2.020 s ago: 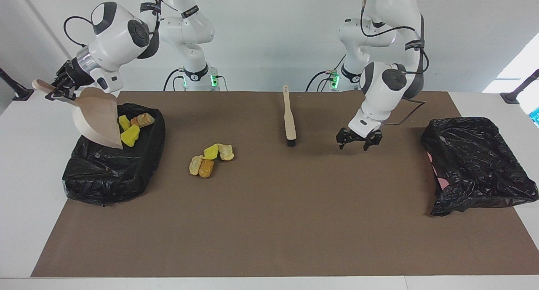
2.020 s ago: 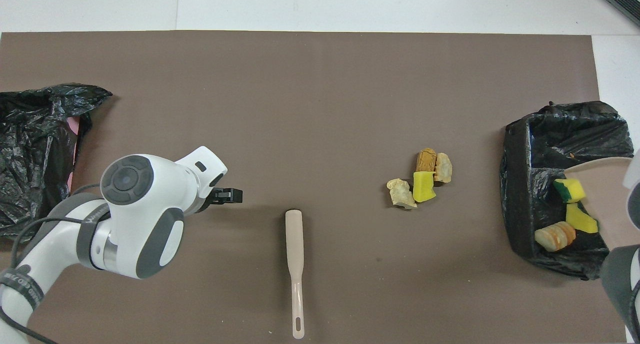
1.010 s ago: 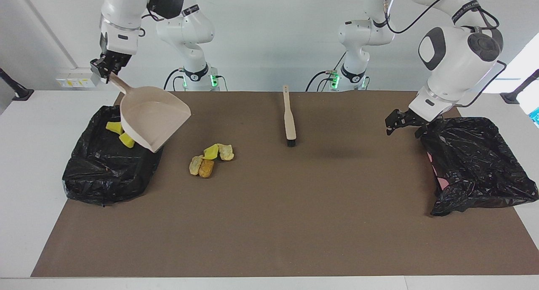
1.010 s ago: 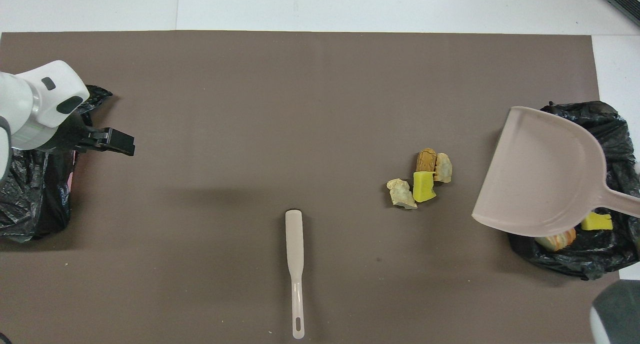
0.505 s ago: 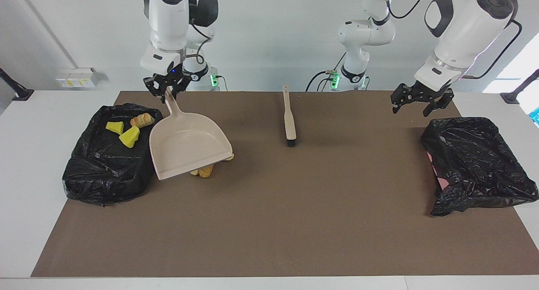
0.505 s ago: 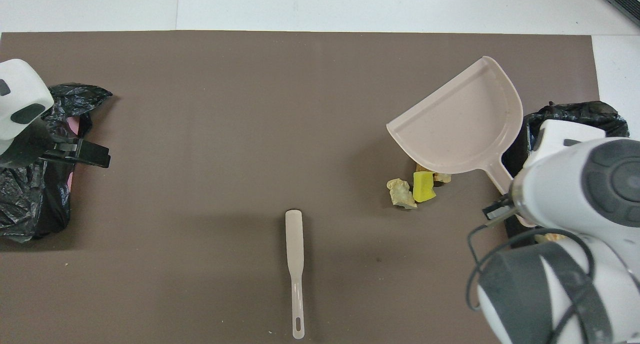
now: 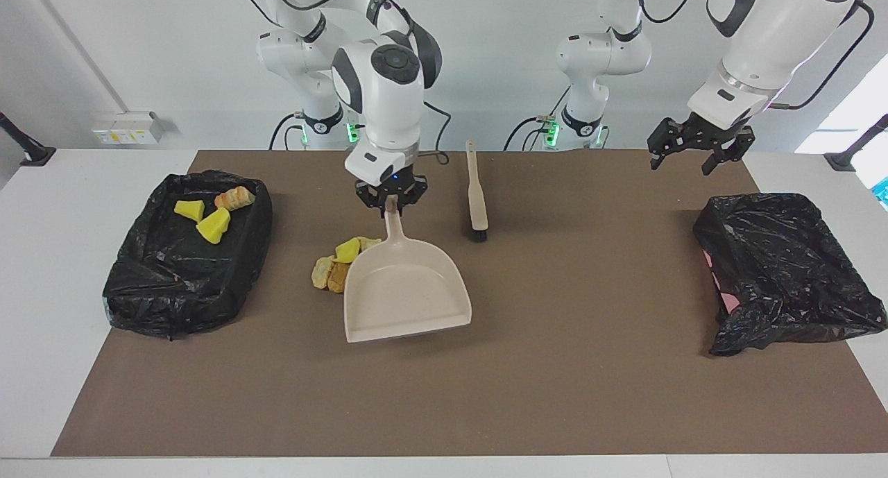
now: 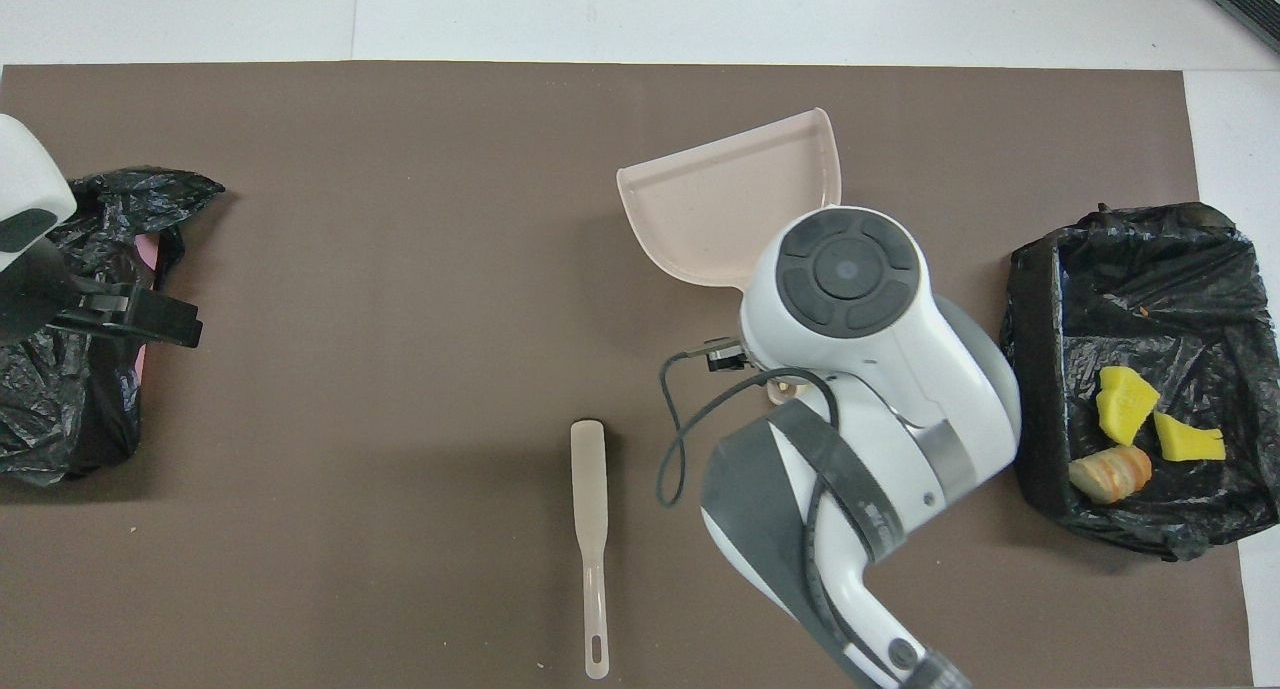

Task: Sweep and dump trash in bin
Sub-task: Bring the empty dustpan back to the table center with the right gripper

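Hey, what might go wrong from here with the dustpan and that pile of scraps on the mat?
1. The right gripper holds the dustpan by its handle tip alone, so it may swivel.
2. The pan's open lip faces away from the scraps, so it may nudge them instead of catching them.
3. The brush lies unheld; the open left gripper hangs near the other bag.

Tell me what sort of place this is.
Probably a robotics lab test bench: two white arms mounted at a table covered by a brown mat, with staged trash, a dustpan and bag-lined bins.
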Action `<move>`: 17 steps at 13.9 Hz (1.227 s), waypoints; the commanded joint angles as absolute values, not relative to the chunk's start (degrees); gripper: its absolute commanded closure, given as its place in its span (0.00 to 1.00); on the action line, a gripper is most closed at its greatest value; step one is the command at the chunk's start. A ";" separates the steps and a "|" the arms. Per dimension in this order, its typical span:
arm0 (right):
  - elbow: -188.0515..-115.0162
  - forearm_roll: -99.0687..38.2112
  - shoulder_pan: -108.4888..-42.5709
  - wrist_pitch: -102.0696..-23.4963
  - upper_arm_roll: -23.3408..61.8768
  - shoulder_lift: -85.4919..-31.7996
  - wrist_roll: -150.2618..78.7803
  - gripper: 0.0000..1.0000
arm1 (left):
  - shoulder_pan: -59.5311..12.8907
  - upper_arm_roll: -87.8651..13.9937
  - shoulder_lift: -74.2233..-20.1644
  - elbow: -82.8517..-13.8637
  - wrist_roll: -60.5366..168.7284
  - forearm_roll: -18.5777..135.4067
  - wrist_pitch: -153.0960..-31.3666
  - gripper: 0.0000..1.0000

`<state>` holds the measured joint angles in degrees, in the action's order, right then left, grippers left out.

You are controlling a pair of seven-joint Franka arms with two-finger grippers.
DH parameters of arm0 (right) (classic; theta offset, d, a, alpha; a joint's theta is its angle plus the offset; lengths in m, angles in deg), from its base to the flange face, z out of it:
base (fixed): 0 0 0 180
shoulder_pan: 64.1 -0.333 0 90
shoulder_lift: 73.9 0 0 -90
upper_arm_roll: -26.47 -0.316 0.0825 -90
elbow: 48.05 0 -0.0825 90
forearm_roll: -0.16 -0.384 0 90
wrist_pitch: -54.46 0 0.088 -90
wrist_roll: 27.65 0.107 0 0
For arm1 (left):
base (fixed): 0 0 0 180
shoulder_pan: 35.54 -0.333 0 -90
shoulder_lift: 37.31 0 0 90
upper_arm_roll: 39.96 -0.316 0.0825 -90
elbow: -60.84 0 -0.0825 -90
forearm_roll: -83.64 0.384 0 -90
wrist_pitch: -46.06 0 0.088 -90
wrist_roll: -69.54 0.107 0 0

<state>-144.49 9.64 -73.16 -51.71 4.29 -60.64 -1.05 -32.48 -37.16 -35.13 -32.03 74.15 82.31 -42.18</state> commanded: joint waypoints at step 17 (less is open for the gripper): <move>-132.60 8.77 -82.56 -70.08 4.41 -37.42 17.08 0.43 | -32.73 -37.33 -33.88 -32.15 74.64 82.76 -41.12 0.00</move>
